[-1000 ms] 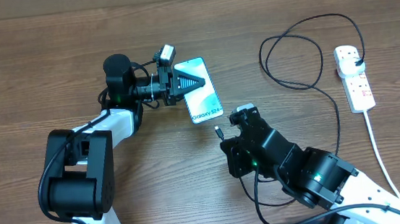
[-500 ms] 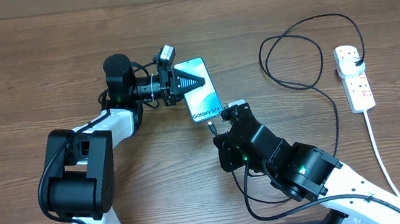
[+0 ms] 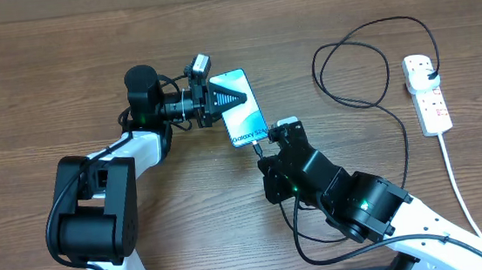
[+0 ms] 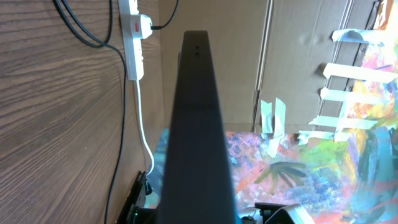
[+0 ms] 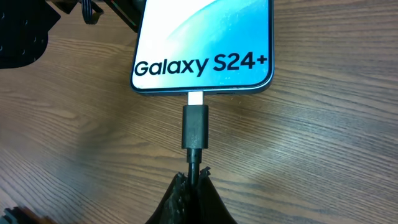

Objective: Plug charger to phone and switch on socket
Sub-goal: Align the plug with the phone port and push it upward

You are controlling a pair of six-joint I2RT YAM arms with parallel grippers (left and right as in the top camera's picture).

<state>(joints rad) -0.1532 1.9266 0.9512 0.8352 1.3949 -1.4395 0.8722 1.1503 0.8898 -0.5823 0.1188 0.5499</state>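
Observation:
The phone (image 3: 248, 127) shows its blue screen with the text end nearest my right arm. My left gripper (image 3: 246, 97) is shut on the phone, one dark finger lying across the screen. In the left wrist view the phone (image 4: 198, 124) appears edge-on as a dark bar. My right gripper (image 5: 196, 180) is shut on the charger cable just behind the black connector (image 5: 194, 124). The connector's silver tip meets the port in the phone (image 5: 205, 43) edge and still shows. The charger (image 3: 353, 64) loops back to its plug (image 3: 431, 72) in the socket (image 3: 432, 105).
The socket's white lead (image 3: 456, 177) runs down the right side of the table. My right arm (image 3: 361, 203) lies over the front middle and my left arm (image 3: 94, 209) over the front left. The left wrist view also shows the socket (image 4: 132, 43).
My right gripper has carried the connector up and left across the table, from a short way off the phone to its lower edge. The left gripper and phone have stayed put.

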